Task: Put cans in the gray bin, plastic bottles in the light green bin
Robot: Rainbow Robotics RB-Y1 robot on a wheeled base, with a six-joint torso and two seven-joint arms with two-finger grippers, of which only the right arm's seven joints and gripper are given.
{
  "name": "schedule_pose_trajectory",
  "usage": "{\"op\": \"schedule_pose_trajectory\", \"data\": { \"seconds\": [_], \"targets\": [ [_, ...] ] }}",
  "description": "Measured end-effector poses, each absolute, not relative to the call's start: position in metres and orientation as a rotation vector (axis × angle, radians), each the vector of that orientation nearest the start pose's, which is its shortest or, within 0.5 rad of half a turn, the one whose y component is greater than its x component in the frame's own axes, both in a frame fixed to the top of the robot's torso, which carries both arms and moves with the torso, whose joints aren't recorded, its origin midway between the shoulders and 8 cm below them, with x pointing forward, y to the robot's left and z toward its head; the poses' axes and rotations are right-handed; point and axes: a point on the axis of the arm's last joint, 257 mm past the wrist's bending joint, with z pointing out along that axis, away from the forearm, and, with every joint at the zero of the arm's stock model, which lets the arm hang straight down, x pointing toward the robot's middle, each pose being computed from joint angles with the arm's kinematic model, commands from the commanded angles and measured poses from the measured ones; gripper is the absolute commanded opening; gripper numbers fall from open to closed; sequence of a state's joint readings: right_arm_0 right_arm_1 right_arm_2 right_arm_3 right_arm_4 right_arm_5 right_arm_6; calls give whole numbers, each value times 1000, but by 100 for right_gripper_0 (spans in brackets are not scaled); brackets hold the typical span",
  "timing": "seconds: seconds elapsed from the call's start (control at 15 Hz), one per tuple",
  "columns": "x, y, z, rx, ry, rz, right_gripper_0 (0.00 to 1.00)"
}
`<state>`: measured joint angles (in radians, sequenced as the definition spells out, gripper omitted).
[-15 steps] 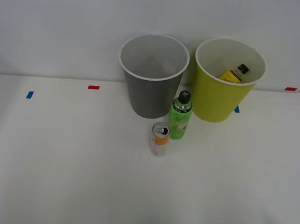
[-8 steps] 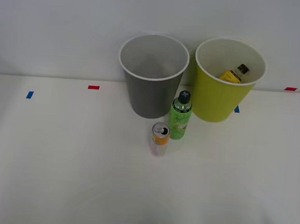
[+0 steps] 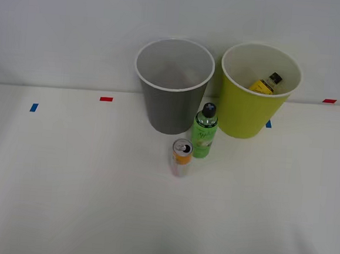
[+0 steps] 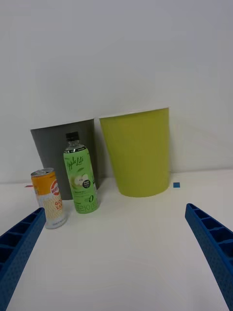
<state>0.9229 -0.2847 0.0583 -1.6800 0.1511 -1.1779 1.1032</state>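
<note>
The right gripper (image 4: 116,257) is spread wide and nothing is held. The orange can (image 3: 181,157) and green-labelled bottle (image 3: 204,138) are stood upright before the gray bin (image 3: 171,100); the yellow-labelled bottle (image 3: 266,83) is lodged in the light green bin (image 3: 250,113).

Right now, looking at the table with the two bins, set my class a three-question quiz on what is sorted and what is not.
1. True or false: the tall round yellow-green plastic bin already holds the small yellow-labelled plastic bottle.
2. Which item stands nearer the tall round dark gray plastic bin: A, the slim orange-and-white drink can, or B, the green-labelled clear plastic bottle?
3. Fill in: the blue ribbed right hand is ____, holding nothing.

Key
1. True.
2. B; the bottle stands between the two bins, the can in front of it.
3. Open.
</note>
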Motion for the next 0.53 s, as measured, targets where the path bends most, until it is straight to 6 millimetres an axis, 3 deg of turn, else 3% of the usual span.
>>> {"op": "schedule_pose_trajectory", "data": {
  "seconds": [0.27,0.53],
  "targets": [
    [201,-269,-234,-72,1282,225,100],
    [226,-255,-237,-76,1277,264,100]
  ]
}}
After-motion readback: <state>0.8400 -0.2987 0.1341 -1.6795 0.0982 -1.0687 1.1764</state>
